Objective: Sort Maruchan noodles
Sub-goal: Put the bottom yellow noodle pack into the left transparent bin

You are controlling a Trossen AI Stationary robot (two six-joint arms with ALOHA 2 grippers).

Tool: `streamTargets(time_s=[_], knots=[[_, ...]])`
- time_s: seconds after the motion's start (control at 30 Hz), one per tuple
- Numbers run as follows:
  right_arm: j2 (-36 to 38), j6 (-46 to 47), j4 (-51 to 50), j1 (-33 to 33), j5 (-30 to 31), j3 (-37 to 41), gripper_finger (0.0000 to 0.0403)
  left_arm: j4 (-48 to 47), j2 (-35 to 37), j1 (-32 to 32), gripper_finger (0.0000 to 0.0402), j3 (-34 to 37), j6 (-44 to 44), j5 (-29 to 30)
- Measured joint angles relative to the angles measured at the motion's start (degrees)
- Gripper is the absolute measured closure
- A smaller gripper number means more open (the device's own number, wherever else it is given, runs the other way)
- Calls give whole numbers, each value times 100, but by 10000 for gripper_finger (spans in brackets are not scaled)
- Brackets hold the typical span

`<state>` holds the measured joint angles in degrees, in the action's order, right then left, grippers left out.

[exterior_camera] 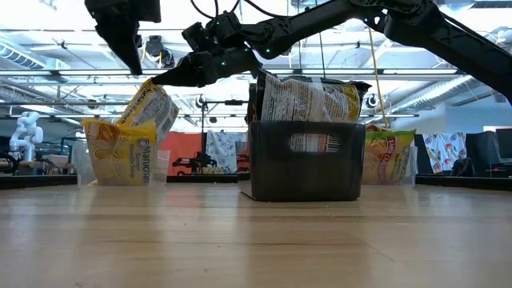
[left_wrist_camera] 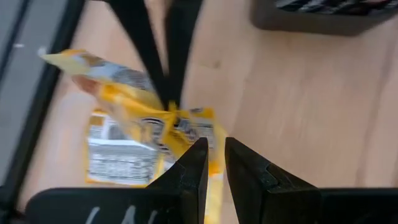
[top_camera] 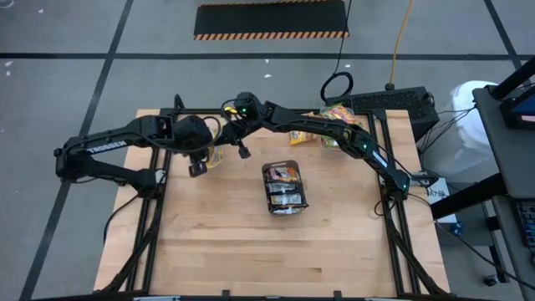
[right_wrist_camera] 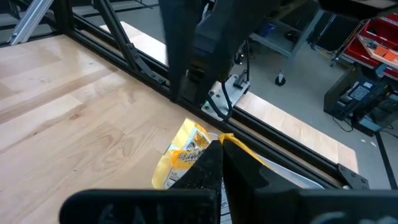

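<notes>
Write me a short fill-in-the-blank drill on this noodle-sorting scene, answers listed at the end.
1. The right gripper is shut on a ____ noodle packet.
2. The dark tray of packets sits at the table's ____.
3. The left gripper holds ____ between its fingers.
4. In the low view, the clear tub left of the tray holds ____ packets.

Answers: yellow; middle; nothing; yellow

light: bright, even, overhead ceiling strips | shadows: faint | blur: left wrist view soft | glare: none
</notes>
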<state>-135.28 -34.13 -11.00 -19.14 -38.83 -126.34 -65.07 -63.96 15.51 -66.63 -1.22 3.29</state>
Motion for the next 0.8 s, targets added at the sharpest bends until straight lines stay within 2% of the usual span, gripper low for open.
streamTargets(time_s=[0.17, 0.6, 0.8], knots=[[0, -2, 0, 0, 0, 0, 403, 82, 0, 2, 339, 1, 4, 597], [0, -2, 0, 0, 0, 0, 403, 187, -133, 13, 339, 6, -267, 747], [0, -2, 2, 0, 0, 0, 403, 220, -138, 143, 339, 288, -288, 787]])
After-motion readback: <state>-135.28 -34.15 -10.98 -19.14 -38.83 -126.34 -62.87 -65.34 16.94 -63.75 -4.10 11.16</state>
